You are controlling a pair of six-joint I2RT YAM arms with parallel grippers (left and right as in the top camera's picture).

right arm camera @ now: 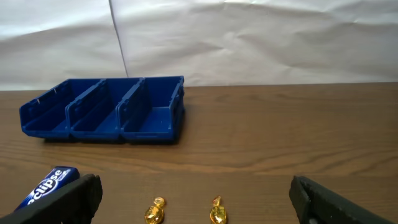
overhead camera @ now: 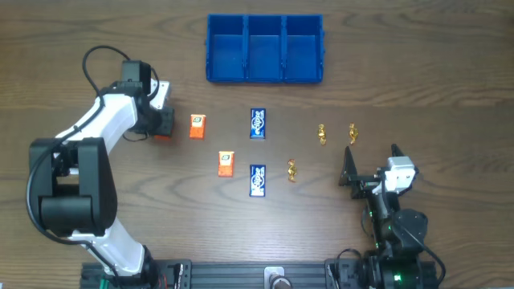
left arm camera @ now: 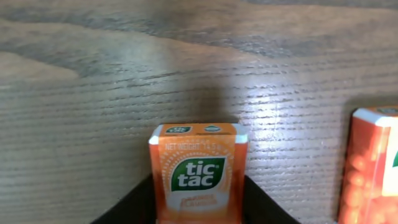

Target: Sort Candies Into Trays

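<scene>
Starting close in: the right gripper (overhead camera: 372,160) sits near its own base, fingers spread wide and holding nothing. Just past it, on the dark wood-grain table (overhead camera: 450,88), lies the first gold candy (overhead camera: 292,169). The second gold candy (overhead camera: 321,134) and the third gold candy (overhead camera: 352,132) lie side by side a little farther out.

Moving to the middle, the near blue packet (overhead camera: 257,181) has a loose orange box (overhead camera: 226,164) just beside it. Farther on, the far blue packet (overhead camera: 257,124) lines up with another orange box (overhead camera: 197,126).

Over on the left, the left gripper (overhead camera: 159,124) is clamped on the held orange box (left arm camera: 199,171), its black fingers pressed to both sides. The box lies flat, close to the tabletop (whether it touches the wood, I cannot tell).

At the far side sits the blue tray (overhead camera: 265,79), three compartments in a row, all bare inside. Behind the table's far edge hangs a white backdrop (right arm camera: 261,37), faintly creased, with a thin dark line running down it.
</scene>
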